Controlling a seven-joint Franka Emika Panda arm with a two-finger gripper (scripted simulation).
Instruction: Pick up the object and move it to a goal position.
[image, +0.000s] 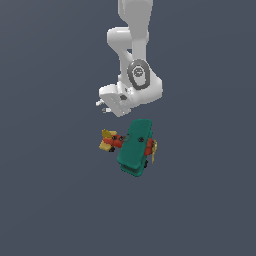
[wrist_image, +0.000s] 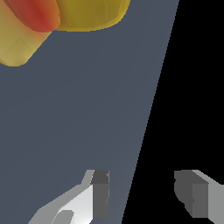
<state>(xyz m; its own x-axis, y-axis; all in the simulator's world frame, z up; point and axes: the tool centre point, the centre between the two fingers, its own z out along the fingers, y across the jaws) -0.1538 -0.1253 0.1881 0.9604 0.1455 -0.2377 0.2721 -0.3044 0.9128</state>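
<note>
The object is a toy airplane (image: 133, 148) lying on the grey floor, with teal-green wings, a red body, yellow tail fins (image: 106, 140) toward the exterior view's left and a yellow propeller (image: 154, 148) toward its right. My gripper (image: 102, 106) hangs apart from it, just beyond the tail end, and holds nothing. In the wrist view only the yellow tail fins (wrist_image: 89, 15) and a bit of red body (wrist_image: 35, 15) show at the picture's edge. The gripper (wrist_image: 144, 194) is open, its fingers (wrist_image: 100, 192) wide apart with a strip of floor and the black beyond its edge between them.
The white arm (image: 134, 55) comes down from the top of the exterior view. Plain grey floor (image: 50, 190) surrounds the airplane. In the wrist view the floor ends at a straight edge, with black beyond it (wrist_image: 197, 87).
</note>
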